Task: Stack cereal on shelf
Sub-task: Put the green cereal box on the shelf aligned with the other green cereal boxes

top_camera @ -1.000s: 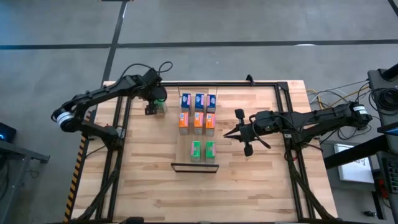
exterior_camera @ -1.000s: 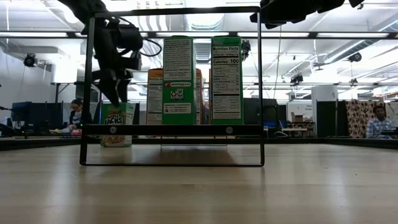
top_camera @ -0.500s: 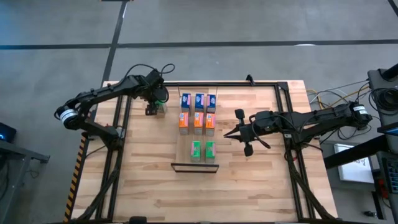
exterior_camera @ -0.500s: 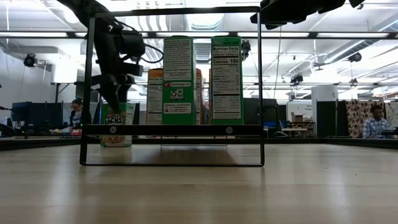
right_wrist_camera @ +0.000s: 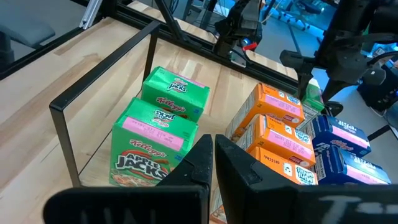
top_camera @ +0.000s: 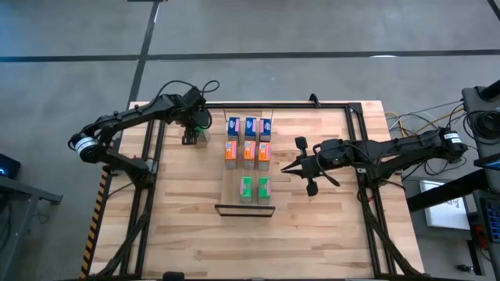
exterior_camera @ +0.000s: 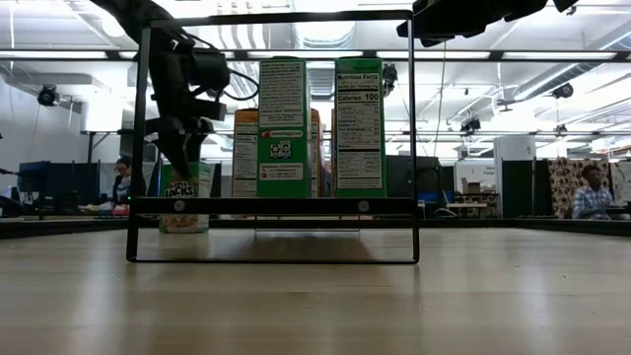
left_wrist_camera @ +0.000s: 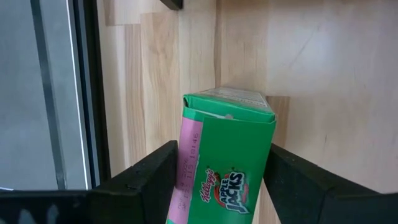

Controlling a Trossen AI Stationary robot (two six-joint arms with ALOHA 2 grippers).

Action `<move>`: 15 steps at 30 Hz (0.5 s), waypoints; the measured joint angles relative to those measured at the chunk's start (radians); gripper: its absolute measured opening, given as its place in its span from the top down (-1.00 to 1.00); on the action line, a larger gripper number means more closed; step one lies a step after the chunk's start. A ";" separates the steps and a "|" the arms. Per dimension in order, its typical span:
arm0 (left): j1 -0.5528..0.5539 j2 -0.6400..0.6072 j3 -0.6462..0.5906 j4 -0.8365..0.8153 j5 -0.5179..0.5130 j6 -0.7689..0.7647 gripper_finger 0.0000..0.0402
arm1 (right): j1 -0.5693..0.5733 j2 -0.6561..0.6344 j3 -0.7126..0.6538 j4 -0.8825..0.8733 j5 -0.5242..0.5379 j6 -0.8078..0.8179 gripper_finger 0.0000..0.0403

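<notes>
A green cereal box [left_wrist_camera: 227,155] stands upright on its base on the tabletop, left of the shelf [top_camera: 234,176], also seen in the low view [exterior_camera: 185,205]. My left gripper [top_camera: 192,134] points down over it, open, one finger on each broad side of the box. On the shelf stand three blue boxes [top_camera: 250,125], three orange boxes [top_camera: 248,151] and two green boxes [top_camera: 255,188]. My right gripper [top_camera: 287,168] hovers shut to the right of the shelf, holding nothing. My left gripper comes from above, its fingers [left_wrist_camera: 149,177] lying close against the green box's two broad sides [left_wrist_camera: 186,168] below the top flap. Whether they touch the cardboard, I cannot tell. The box stands upright on the table.
A dark metal lip [top_camera: 244,209] closes the shelf's near end and rises as a thin frame [exterior_camera: 271,205] in the low view. Black rails [top_camera: 152,148] run along the table's left, far and right edges. Bare tabletop [top_camera: 250,242] lies toward the near edge.
My left gripper has come down a little around the top of the green box, which has stayed where it was.
</notes>
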 joint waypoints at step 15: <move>-0.006 -0.007 0.000 -0.016 -0.001 0.012 -0.02 | 0.000 0.000 0.000 0.000 0.000 -0.002 0.96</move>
